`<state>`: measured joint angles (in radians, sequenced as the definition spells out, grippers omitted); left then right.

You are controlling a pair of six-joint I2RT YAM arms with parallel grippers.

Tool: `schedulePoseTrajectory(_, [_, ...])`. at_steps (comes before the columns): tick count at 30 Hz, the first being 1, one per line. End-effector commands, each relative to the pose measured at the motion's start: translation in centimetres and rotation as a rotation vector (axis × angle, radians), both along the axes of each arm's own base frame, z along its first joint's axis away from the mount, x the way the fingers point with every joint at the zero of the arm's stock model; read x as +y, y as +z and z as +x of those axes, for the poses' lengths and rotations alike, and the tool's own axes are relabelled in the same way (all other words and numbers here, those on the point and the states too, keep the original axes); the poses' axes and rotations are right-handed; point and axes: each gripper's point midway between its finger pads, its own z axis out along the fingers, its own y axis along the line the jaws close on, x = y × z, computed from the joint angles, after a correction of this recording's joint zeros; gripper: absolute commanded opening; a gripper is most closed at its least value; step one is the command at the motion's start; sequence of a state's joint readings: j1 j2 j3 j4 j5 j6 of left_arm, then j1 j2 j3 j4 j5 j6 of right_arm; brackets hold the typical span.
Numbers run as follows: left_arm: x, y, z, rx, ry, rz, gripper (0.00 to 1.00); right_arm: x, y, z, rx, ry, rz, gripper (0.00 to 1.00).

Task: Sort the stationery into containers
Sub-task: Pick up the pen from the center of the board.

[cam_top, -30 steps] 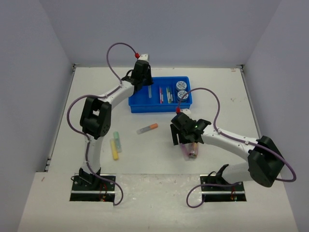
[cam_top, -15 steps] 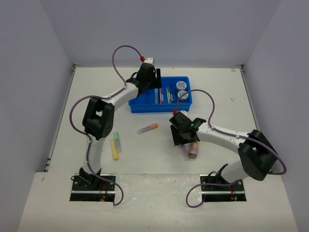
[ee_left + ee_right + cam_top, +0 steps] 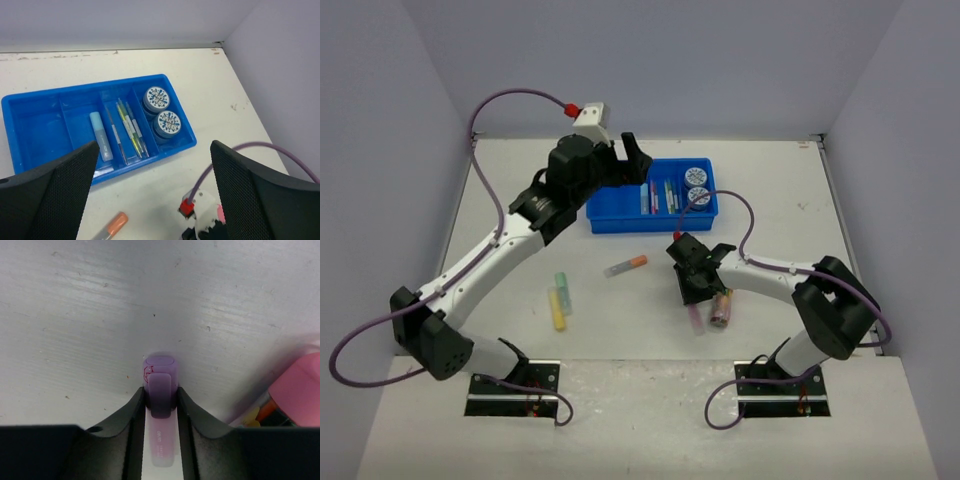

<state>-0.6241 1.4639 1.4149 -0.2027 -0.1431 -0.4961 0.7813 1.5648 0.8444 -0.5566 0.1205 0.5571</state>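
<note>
My right hand [image 3: 160, 396] is clamping the purple marker [image 3: 159, 372], which is lying flat on the table [image 3: 75, 315], with the pink tube [image 3: 300, 387] just beside it. Farther off, my left hand [image 3: 154, 150] is moving up and back, fingers wide apart, high in front of the blue tray [image 3: 30, 102], which is holding a blue marker [image 3: 100, 136], thin pens [image 3: 128, 131] and two discs [image 3: 156, 98].
</note>
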Motion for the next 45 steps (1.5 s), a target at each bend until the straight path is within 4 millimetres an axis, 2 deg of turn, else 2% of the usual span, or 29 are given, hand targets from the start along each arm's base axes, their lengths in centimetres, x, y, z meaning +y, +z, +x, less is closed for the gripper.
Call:
schedulePoseTrajectory(1, [0.5,-2.1,-4.0,0.025,-0.065,-0.001,0.96,1.0,-1.2,-0.8,0.051,0.001,0.043,0.19])
schedulePoseTrajectory(4, [1.6,-3.6,-5.6,0.045,-0.059,-0.024,0.98,1.8,-0.4,-0.9,0.029,0.023,0.08,0.14])
schedulePoseTrajectory(6, [1.6,-4.7,-7.0,0.058,-0.091,-0.062,0.99,3.3,2.3,-0.3,-0.05,0.064,0.17,0.03])
schedulePoseTrajectory(7, [1.2,-5.3,-7.7,0.066,-0.123,-0.086,1.0,3.5,3.0,-0.1,-0.075,0.068,0.185,0.01])
schedulePoseTrajectory(11, [-1.2,-6.6,-11.0,0.099,-0.298,-0.199,1.0,4.0,8.0,1.3,-0.233,0.043,0.293,0.0])
schedulePoseTrajectory(13, [-2.1,-6.8,-12.9,0.079,-0.396,-0.247,0.99,3.7,10.4,2.2,-0.32,-0.014,0.341,0.0])
schedulePoseTrajectory(15, [-3.1,-5.4,-14.9,0.013,-0.511,-0.318,0.98,3.5,13.2,2.7,-0.396,-0.058,0.402,0.0])
schedulePoseTrajectory(17, [-3.5,-5.4,-16.4,-0.017,-0.585,-0.351,0.94,3.4,15.1,3.1,-0.44,-0.099,0.445,0.0])
schedulePoseTrajectory(18, [-4.1,-5.4,-17.6,-0.036,-0.643,-0.37,0.88,3.2,16.7,3.3,-0.474,-0.134,0.48,0.0])
schedulePoseTrajectory(19, [-4.2,-5.7,-17.9,-0.035,-0.655,-0.372,0.87,3.2,17.2,3.4,-0.484,-0.142,0.491,0.0])
schedulePoseTrajectory(25, [-7.5,-6.0,-21.3,-0.106,-0.846,-0.352,0.67,4.7,23.4,2.4,-0.541,-0.132,0.731,0.0])
schedulePoseTrajectory(29, [-8.6,-7.3,-21.1,-0.084,-0.859,-0.335,0.49,4.6,25.3,2.0,-0.564,-0.142,0.796,0.0])
schedulePoseTrajectory(35, [-9.7,-8.9,-20.7,-0.037,-0.866,-0.308,0.4,4.2,26.9,1.3,-0.594,-0.133,0.865,0.0])
schedulePoseTrajectory(40, [-10.6,-8.4,-21.1,-0.042,-0.883,-0.317,0.28,4.3,28.1,1.0,-0.607,-0.116,0.897,0.0])
schedulePoseTrajectory(45, [-10.7,-7.2,-21.1,-0.06,-0.887,-0.339,0.08,4.6,27.7,1.1,-0.595,-0.109,0.89,0.0])
